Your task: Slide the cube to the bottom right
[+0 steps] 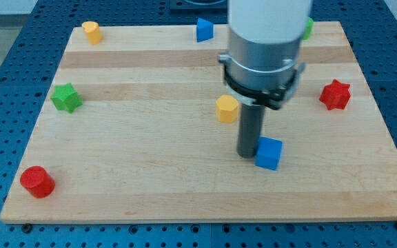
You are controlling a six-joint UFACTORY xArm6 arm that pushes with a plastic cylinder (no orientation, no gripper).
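Arm enters from the top of the frame, right of centre: wide white cylinder, then a grey metal collar with a black clamp ring below it. Straight dark rod drops vertically from the collar. My tip (247,154) sits low on the board, just right of frame centre, touching the blue cube (269,153) on the cube's left side.

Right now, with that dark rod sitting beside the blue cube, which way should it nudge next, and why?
Probably a short push toward the view's bottom right: my tip sits against the blue cube's left side, and the cube is still near the board's middle.
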